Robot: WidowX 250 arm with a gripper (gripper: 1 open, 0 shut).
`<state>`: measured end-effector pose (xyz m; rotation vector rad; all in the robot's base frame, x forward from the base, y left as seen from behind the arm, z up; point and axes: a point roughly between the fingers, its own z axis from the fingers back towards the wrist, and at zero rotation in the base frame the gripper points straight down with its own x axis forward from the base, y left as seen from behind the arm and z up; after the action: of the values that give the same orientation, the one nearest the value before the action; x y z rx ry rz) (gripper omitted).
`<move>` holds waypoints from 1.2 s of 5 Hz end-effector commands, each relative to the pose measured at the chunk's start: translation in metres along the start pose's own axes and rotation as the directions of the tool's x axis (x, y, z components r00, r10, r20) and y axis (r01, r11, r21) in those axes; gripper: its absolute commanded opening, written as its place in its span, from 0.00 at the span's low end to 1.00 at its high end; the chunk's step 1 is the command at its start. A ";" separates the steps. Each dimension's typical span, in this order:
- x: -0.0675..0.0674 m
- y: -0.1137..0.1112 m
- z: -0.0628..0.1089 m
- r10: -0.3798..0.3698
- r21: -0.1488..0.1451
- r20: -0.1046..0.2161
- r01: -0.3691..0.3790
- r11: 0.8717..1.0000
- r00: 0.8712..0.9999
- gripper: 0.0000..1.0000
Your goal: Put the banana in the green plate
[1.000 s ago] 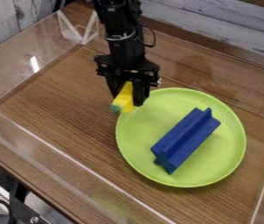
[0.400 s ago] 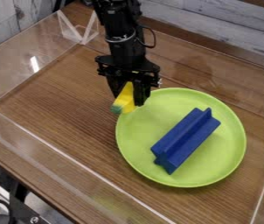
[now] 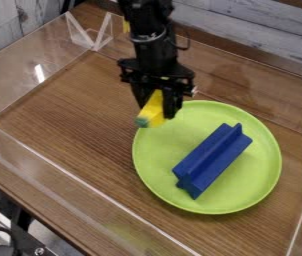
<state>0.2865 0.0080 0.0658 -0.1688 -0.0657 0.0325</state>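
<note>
My gripper [image 3: 154, 106] points straight down and is shut on the banana [image 3: 151, 111], a short yellow piece with a greenish lower tip. The banana hangs tilted between the black fingers, lifted off the table, just over the left rim of the green plate [image 3: 171, 185]. The plate is a large lime-green disc lying on the wooden table at centre right.
A long blue block [image 3: 213, 158] lies diagonally in the plate, across its middle. Clear plastic walls [image 3: 20, 170] ring the wooden tabletop, with a taped corner at the back left. Bare wood stretches left of the plate.
The gripper has risen and shifted right with the banana, from the table beside the plate's rim to above that rim.
</note>
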 end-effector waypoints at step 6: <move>-0.002 -0.075 0.028 -0.090 -0.020 0.080 0.092 0.996 0.993 1.00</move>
<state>0.2790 -0.0603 0.0861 -0.1820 -0.0788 -0.0502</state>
